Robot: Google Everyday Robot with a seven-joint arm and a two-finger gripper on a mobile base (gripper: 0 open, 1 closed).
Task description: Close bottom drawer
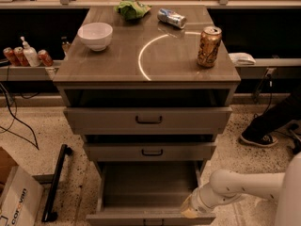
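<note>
The bottom drawer point(146, 187) is the lowest of three grey-brown drawers and stands pulled far out, its deep plain box empty. Its front panel point(122, 218) runs along the frame's bottom edge; the handle is cut off. My white arm comes in from the lower right. My gripper point(190, 211) sits at the right end of the drawer's front panel, against its top edge. The middle drawer point(150, 150) and top drawer point(148, 119) above are each slightly open, with black bar handles.
On the cabinet top point(117, 60) stand a white bowl point(95, 35), a gold can point(208, 46), a lying silver can point(171, 18) and a green bag point(132, 9). A cardboard box point(14, 197) and black bar point(56, 182) lie on the floor left. A person's shoe point(257, 138) is at right.
</note>
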